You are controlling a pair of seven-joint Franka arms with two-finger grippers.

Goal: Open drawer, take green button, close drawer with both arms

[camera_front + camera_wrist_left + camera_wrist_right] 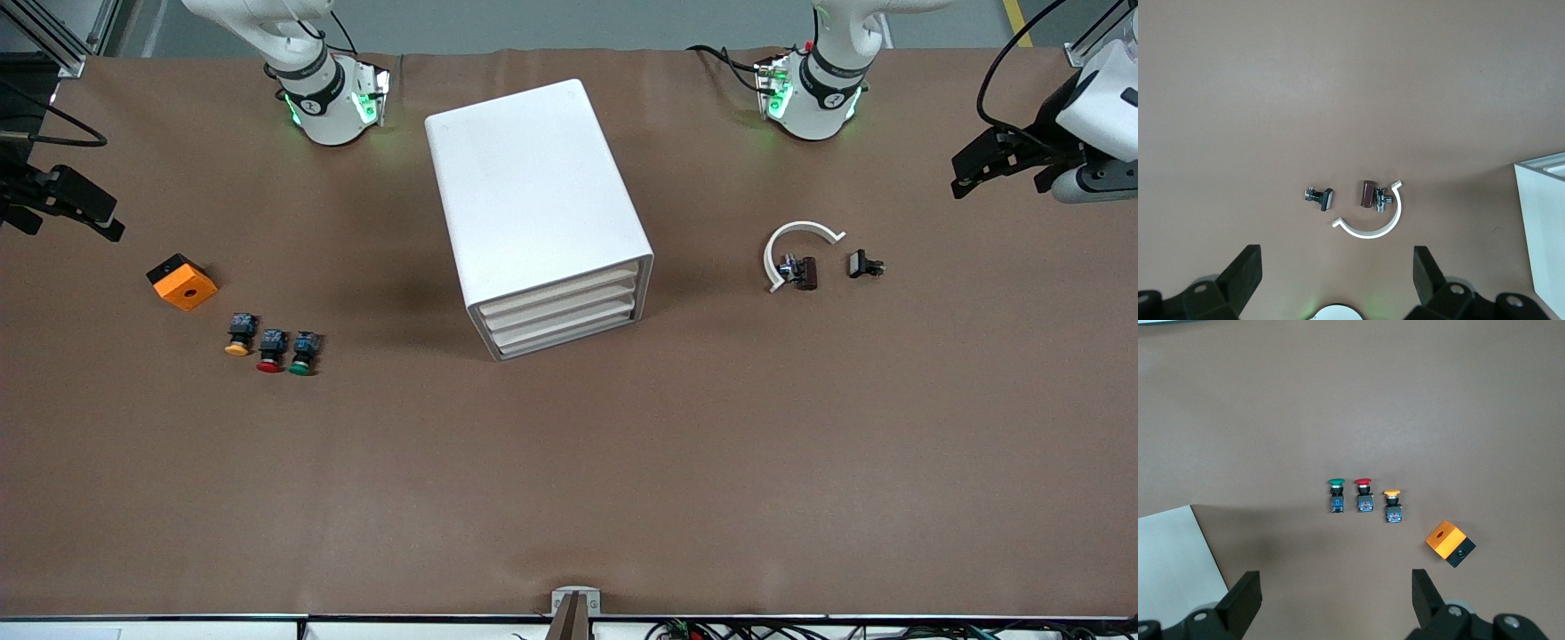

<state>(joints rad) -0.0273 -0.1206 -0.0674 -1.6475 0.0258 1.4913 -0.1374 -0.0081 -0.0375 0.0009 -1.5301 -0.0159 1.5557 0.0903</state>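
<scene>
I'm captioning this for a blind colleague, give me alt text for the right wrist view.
Three push buttons stand in a row on a brown table, capped green, red and yellow-orange, with an orange box beside the yellow-orange one. The right gripper hangs open above them, and a white cabinet corner shows.

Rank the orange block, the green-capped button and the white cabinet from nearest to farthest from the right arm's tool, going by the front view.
The right tool hangs open over the right arm's end of the table.
1. Orange block: closest, just toward the table's middle from the tool.
2. Green-capped button: farther in, the cabinet-side end of the row of three buttons.
3. White cabinet: farthest, mid-table.
</scene>
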